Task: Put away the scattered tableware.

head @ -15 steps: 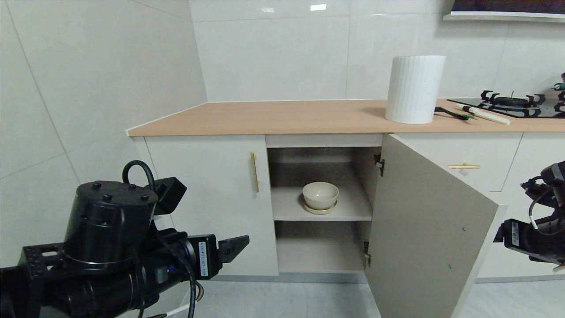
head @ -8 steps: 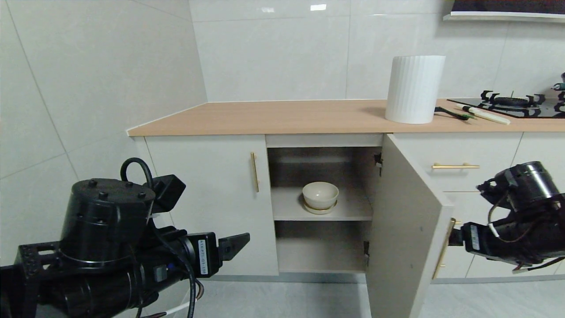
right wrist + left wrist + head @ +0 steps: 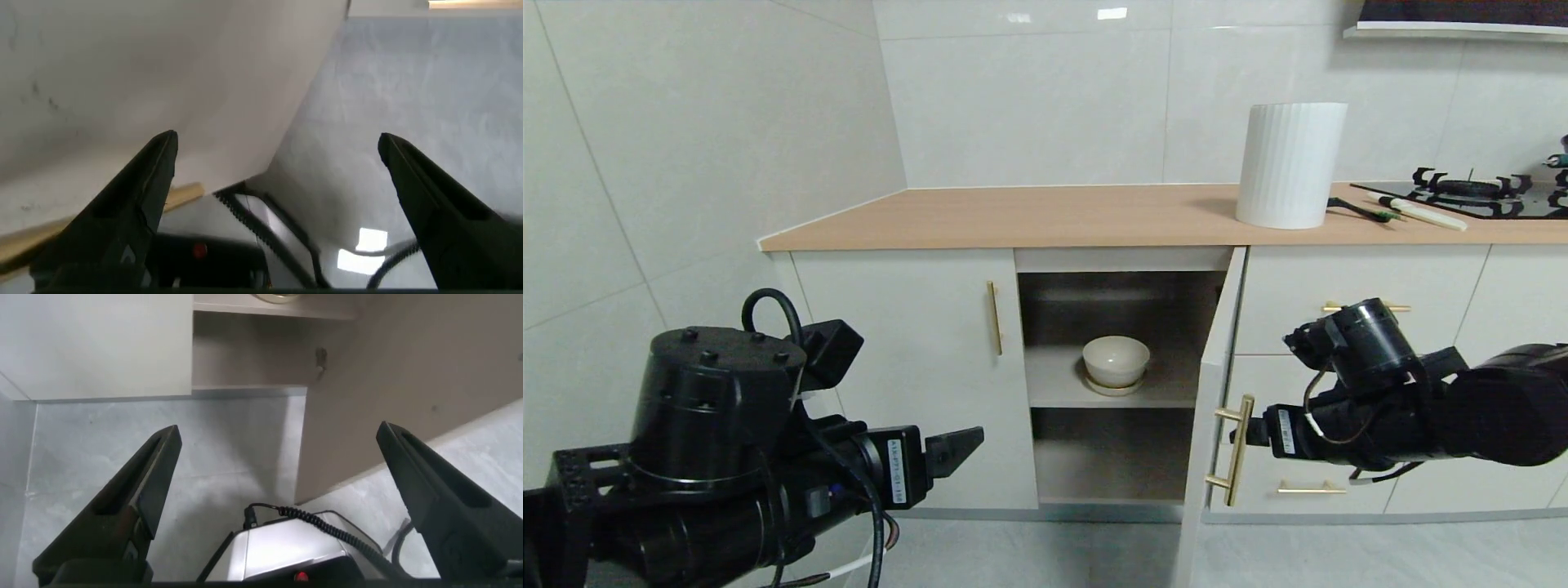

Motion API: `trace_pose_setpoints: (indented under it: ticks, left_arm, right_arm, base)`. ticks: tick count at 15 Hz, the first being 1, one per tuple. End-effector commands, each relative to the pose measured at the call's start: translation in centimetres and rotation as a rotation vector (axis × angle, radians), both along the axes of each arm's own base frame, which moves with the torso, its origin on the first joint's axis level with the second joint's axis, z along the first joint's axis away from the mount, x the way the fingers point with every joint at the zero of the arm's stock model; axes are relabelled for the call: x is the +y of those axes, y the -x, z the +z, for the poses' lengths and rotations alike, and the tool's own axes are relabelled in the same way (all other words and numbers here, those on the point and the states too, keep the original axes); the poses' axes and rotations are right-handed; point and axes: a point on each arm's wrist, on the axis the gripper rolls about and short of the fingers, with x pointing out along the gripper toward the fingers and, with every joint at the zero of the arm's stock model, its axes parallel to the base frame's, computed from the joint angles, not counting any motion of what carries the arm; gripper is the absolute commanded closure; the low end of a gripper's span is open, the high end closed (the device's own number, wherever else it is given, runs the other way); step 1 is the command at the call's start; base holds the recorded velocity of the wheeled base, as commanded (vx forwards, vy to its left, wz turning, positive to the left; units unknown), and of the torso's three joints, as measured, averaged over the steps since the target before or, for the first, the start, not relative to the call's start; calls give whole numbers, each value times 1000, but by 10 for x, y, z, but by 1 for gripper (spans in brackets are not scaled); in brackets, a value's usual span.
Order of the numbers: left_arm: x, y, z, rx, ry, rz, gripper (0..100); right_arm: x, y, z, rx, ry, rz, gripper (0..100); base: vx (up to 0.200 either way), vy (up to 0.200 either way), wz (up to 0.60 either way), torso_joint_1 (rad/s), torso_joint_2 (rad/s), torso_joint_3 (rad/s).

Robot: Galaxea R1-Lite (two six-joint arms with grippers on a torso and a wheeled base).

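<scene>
Head view, entry one. Bowl (image 3: 1116, 360), cream, upright on a saucer (image 3: 1114, 386), both on the middle shelf (image 3: 1172, 385) of the open cupboard under the tabletop (image 3: 1054, 216). The tableware looks stowed, so I judge the step in hand to be shutting the door (image 3: 1214, 384).

- The door stands edge-on to me, hinged at its 3 o'clock side, with its gold handle (image 3: 1236, 450) vertical.
- My right tool (image 3: 1254, 429) sits against the door's outer face just beside that handle. The bowl lies at about 10 o'clock from it, beyond the panel.
- My left tool (image 3: 956, 452) hangs low at 7 o'clock in the frame, well apart from the cupboard. The right arm is plainly nearer the door.
- The coming move turns on one thing: the push must run toward 9 o'clock, across the handle's long axis.

Left wrist view, entry two. Fingers (image 3: 135, 494) spread wide with nothing between them, floor and the cupboard's lower edge beyond.

Right wrist view, entry three. Fingers (image 3: 131, 196) likewise wide and gripping nothing, the door's face close ahead.

Differences from earlier:
- The door has swung from wide open to roughly half shut.
- My right arm has come in from the 3 o'clock edge to the handle.
- Bowl, saucer and left arm sit as they did.
</scene>
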Motion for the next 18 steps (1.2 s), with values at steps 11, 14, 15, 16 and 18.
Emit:
trace_pose_setpoints:
  ticks: [11, 14, 15, 16, 18]
  left_arm:
    - [0, 0, 1, -5, 0, 1, 0]
    - [-1, -1, -1, 0, -3, 1, 0]
    - [-1, -1, -1, 2, -4, 1, 0]
    - [-1, -1, -1, 3, -5, 1, 0]
    - [-1, -1, -1, 2, -4, 1, 0]
  right_arm:
    - [52, -77, -21, -56, -20, 34, 0]
    - [58, -88, -32, -41, -40, 10, 0]
    - [60, -92, -33, -42, -52, -2, 0]
    - [61, -94, -35, -42, -60, -10, 0]
    - [64, -99, -36, -56, -85, -28, 0]
  base:
    - [0, 0, 0, 0, 0, 0]
    - [0, 0, 0, 0, 0, 0]
    - [0, 0, 0, 0, 0, 0]
    - [0, 0, 0, 0, 0, 0]
    - [0, 0, 0, 0, 0, 0]
